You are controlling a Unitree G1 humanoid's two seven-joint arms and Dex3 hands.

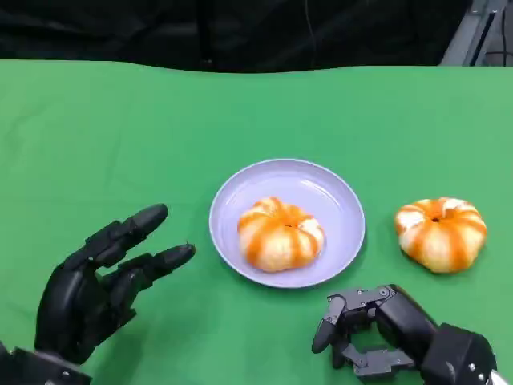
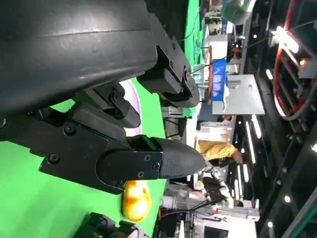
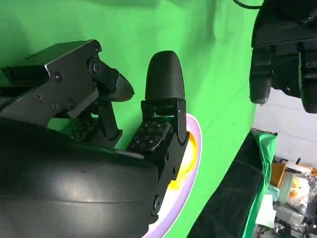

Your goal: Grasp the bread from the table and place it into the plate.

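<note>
The right robot hand (image 1: 377, 329) is hovering low over the green table (image 1: 104, 136), fingers curled in, holding nothing. The left robot hand (image 1: 100, 277) is in the air with fingers spread, empty. One bread (image 1: 280, 233) is sitting in the plate (image 1: 337, 188); the other bread (image 1: 441, 233) is lying on the table just beside it, probably soft and light, best cupped gently around its sides.

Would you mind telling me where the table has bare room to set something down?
The green cloth is bare across the far side and the left, beyond the left hand. It is crowded between the plate, holding one bread, the second bread and the right hand.
</note>
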